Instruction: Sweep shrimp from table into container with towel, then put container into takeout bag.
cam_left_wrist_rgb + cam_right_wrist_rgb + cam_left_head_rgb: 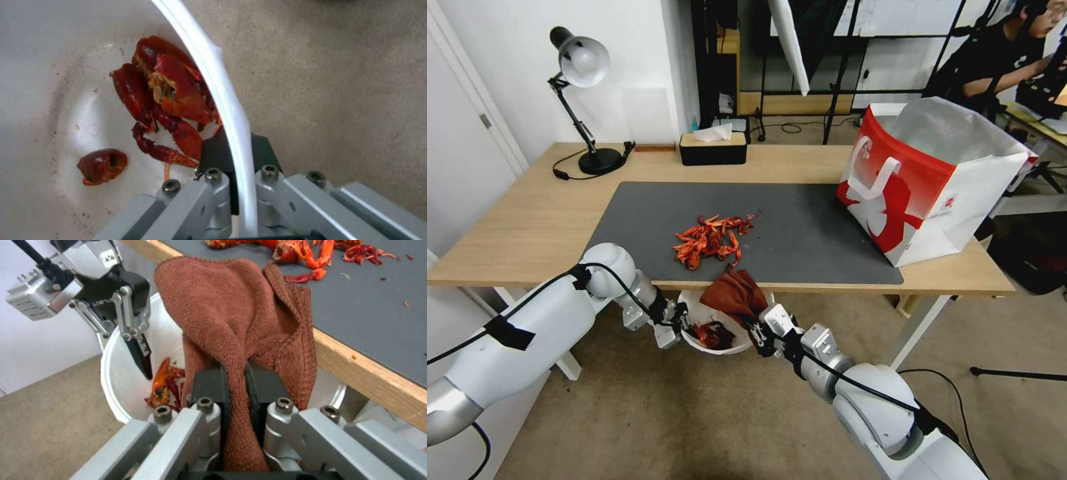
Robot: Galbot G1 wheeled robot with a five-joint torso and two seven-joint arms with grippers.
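While the long light-wood table [527, 227] stands before me on a beige carpeted floor, its dark grey mat [800, 233] carries most of the shrimp [710, 241], a glossy red-orange heap of curled shells. A black tissue box [712, 149] and a desk lamp [582, 100] sit along the far edge; the boxy red-and-white takeout bag [927, 183] stands open at the right end. Below the near edge, my left gripper [680, 325] pinches the thin rim of the round white container [694, 310], a few shrimp inside. My right gripper [758, 325] is clamped on the nubby rust-brown towel [735, 295], draped against the table edge above the container.
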